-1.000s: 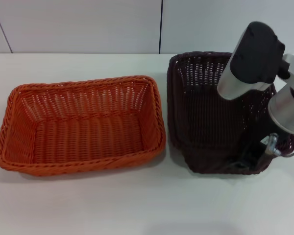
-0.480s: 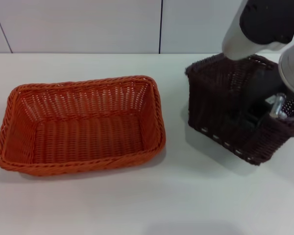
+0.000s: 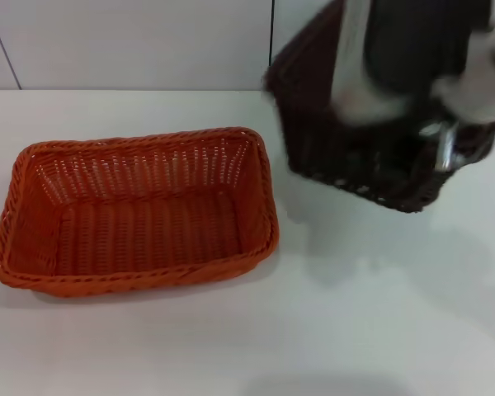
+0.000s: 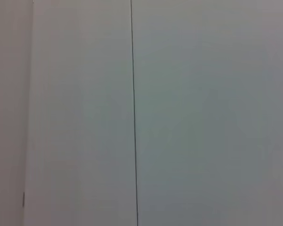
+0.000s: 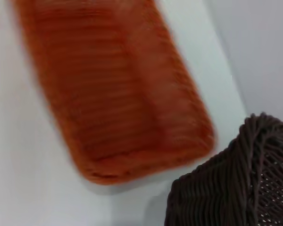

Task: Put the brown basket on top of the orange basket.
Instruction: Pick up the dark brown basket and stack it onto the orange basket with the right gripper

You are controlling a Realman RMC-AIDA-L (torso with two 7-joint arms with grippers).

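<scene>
The orange basket (image 3: pixel 140 214) stands open side up on the white table (image 3: pixel 330 313), left of the middle. The brown basket (image 3: pixel 318 132) hangs tilted in the air at the upper right, clear of the table and to the right of the orange one. My right gripper (image 3: pixel 441 157) is shut on its near right wall, and the arm hides much of the basket. In the right wrist view a brown basket corner (image 5: pixel 226 188) is close by, with the orange basket (image 5: pixel 118 89) farther off. My left arm is out of view.
A pale panelled wall (image 3: pixel 148 41) runs behind the table. The left wrist view shows only that wall (image 4: pixel 203 113) with a thin vertical seam.
The right gripper has lifted the brown basket off the table, tipping it, and carried it up and leftward toward the orange basket. The orange basket has not moved.
</scene>
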